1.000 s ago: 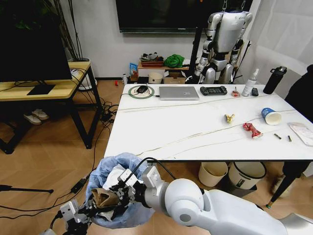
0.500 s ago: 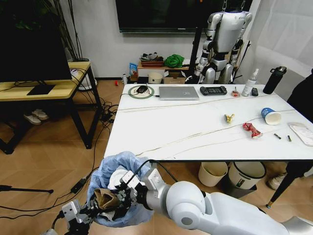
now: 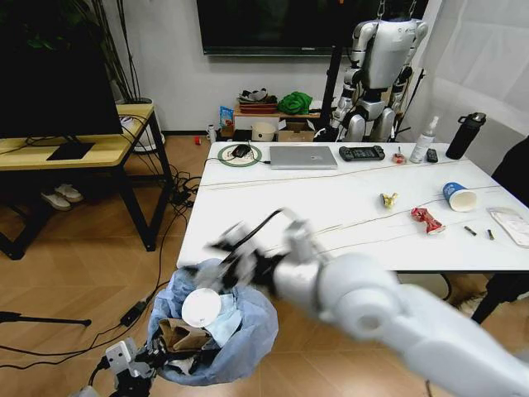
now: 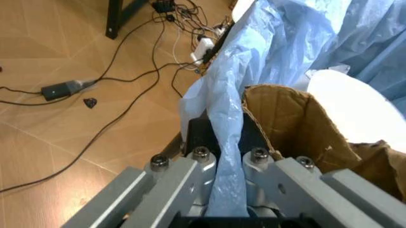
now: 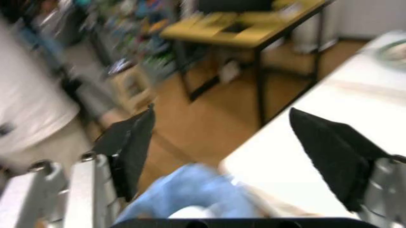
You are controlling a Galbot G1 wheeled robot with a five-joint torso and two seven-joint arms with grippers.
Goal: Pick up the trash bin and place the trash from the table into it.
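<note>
Down low by the near-left corner of the table (image 3: 331, 207), the left gripper (image 4: 225, 156) is pinching the blue bag at the rim of the trash bin (image 3: 248, 331), jaws pressed together on the plastic. Torn brown cardboard (image 3: 182, 335) and a white round lid (image 3: 202, 308) are sitting inside it. Just above the bin, the right gripper (image 5: 222, 142) is hanging with its jaws spread wide and nothing between them. A blue-white paper cup (image 3: 458, 197), a red wrapper (image 3: 426, 218) and a yellow wrapper (image 3: 388, 199) are lying on the tabletop's right half.
</note>
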